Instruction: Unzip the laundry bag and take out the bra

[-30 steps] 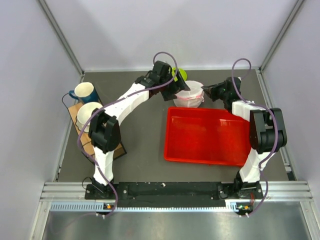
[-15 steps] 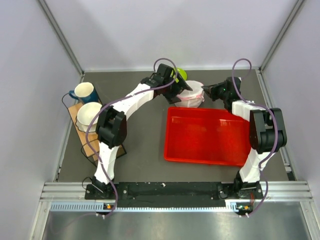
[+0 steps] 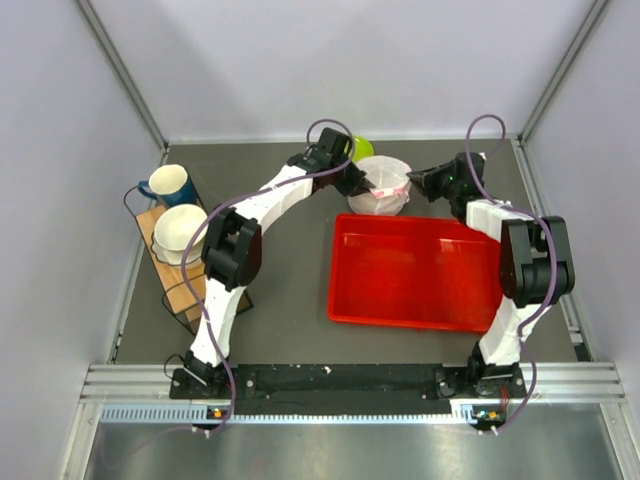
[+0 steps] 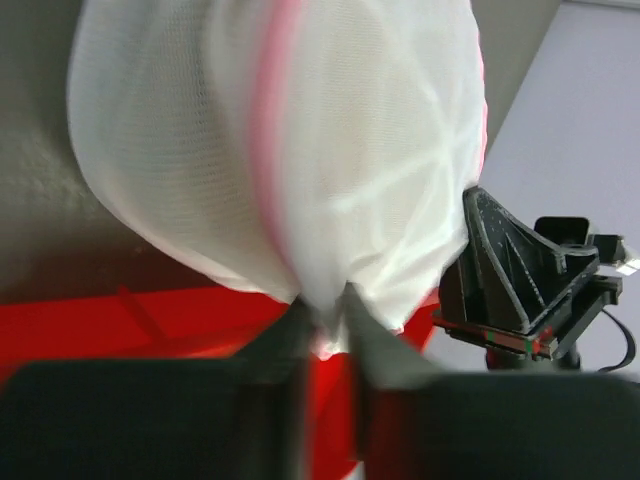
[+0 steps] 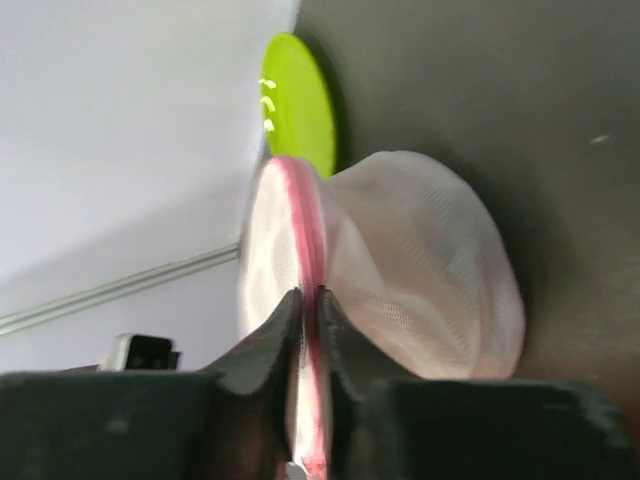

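I see the laundry bag (image 3: 380, 186) on the dark desk (image 3: 280, 250) in the upper centre of the overhead view, just beyond the far edge of the red tray (image 3: 415, 272). A lime-green plate (image 3: 362, 148) sits just behind it. The bag is puffed up and rounded, and its pink zipper trim (image 4: 270, 150) runs as a closed band between the two mesh halves. I cannot make out the bra through the mesh.

The left claw (image 4: 325, 312) meets the bag from the left side. Its fingers are drawn narrow, with a small fold of white mesh pinched between them at the bag's lower edge. The right claw (image 5: 308, 300) comes in from the opposite side with its fingers almost together. They clamp the pink trim, which runs straight down between the fingertips.

The left wrist view shows the right claw's black body pressed against the far side of the bag, so the bag is held between the two.

At the left edge of the overhead view, a blue mug (image 3: 170, 184) and a white mug (image 3: 180, 230) stand on a wooden rack (image 3: 190, 290), well apart from the bag.
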Action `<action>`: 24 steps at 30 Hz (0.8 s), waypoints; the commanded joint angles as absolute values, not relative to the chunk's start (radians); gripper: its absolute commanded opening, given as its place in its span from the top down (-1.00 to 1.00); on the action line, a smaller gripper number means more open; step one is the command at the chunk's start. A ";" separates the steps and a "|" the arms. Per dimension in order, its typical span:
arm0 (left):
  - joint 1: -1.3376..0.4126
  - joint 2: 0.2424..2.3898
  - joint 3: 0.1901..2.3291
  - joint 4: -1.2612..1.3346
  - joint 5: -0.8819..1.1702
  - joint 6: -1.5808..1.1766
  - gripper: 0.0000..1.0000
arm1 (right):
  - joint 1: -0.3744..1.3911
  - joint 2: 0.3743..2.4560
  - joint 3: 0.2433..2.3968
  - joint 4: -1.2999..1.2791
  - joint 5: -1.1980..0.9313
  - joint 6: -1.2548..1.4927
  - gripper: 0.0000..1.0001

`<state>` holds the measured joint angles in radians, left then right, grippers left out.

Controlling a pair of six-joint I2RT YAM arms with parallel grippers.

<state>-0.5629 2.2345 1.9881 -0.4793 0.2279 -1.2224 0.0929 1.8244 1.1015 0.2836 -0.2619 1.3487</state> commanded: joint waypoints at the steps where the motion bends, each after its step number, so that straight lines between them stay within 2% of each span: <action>1: -0.551 2.221 2.037 -0.428 0.207 -1.226 1.00 | 0.078 1.757 1.172 0.206 -0.284 1.201 0.45; 3: -0.546 2.223 2.042 -0.420 0.225 -1.218 1.00 | 0.069 1.706 1.192 0.100 -0.255 1.053 0.05; 5: -0.546 2.220 2.043 -0.425 0.232 -1.212 1.00 | 0.069 1.657 1.195 0.005 -0.210 0.945 -0.11; 6: -0.546 2.218 2.040 -0.423 0.241 -1.206 1.00 | 0.071 1.601 1.189 -0.023 -0.175 0.848 -0.13; 8: -0.546 2.209 2.033 -0.426 0.242 -1.200 1.00 | 0.072 1.540 1.132 -0.040 -0.147 0.781 -0.13; 12: -0.546 2.200 2.006 -0.403 0.259 -1.184 1.00 | 0.155 1.444 1.062 -0.064 -0.179 0.550 0.17; 16: -0.546 2.189 2.008 -0.374 0.285 -1.126 1.00 | 0.170 1.462 1.063 -0.117 -0.297 0.479 0.33; 21: -0.526 2.210 2.014 -0.301 0.409 -1.048 1.00 | 0.170 1.580 1.135 -0.153 -0.524 0.399 0.27; 24: -0.514 2.261 2.093 -0.279 0.508 -0.997 1.00 | 0.170 1.621 1.186 -0.215 -0.568 0.330 0.09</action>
<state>-0.5346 2.2349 2.0068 -0.3824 0.3561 -1.0908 0.1734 1.5795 1.1015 -0.1375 -0.4316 0.4686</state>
